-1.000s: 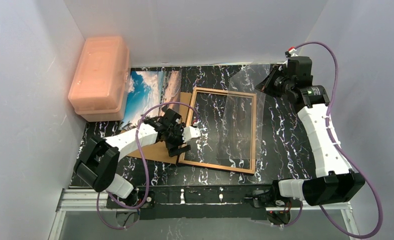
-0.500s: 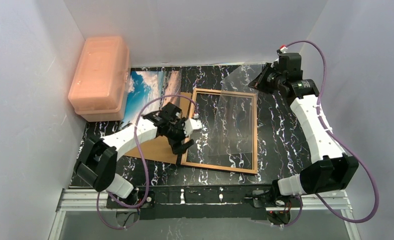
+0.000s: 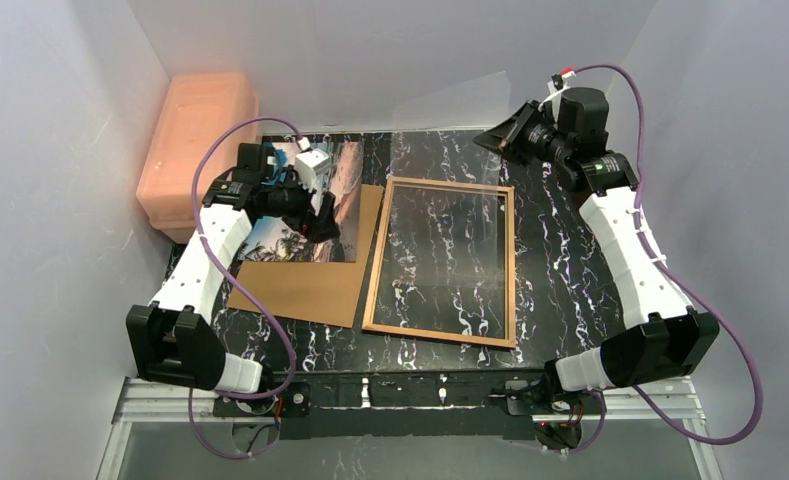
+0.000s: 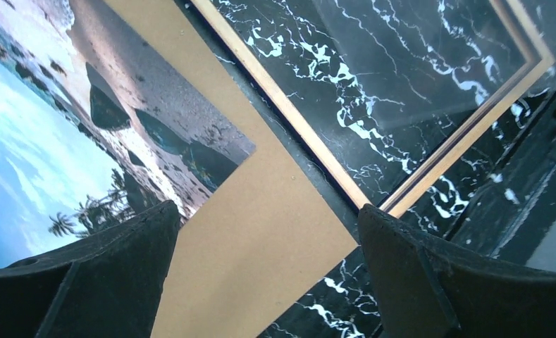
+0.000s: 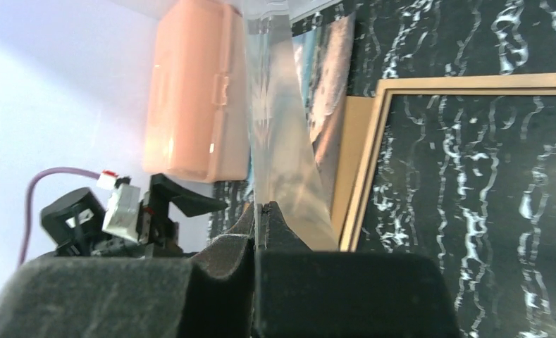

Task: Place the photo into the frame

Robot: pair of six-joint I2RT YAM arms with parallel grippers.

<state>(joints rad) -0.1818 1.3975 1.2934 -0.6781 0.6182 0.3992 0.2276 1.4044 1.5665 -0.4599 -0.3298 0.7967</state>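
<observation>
On the far left of the table (image 3: pixel 555 265), your photo (image 4: pixel 63 134) lies flat, one corner overlapping the brown backing board (image 3: pixel 310 285), beside the frame (image 3: pixel 436 335). Your left gripper (image 4: pixel 268 225) hovers above it, spread wide, holding nothing. Your right gripper (image 5: pixel 261 210) is pinched on a raised clear pane (image 5: pixel 282 141).

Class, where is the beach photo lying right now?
In the overhead view, the photo lies at the far left of the table, between the pink box and the frame, its corner overlapping the brown backing board.

Photo (image 4: pixel 49 141) is laid below left gripper (image 4: pixel 266 220), overlapping board (image 4: pixel 261 232) — frame (image 4: pixel 310 137) is set right of gripper.
</observation>
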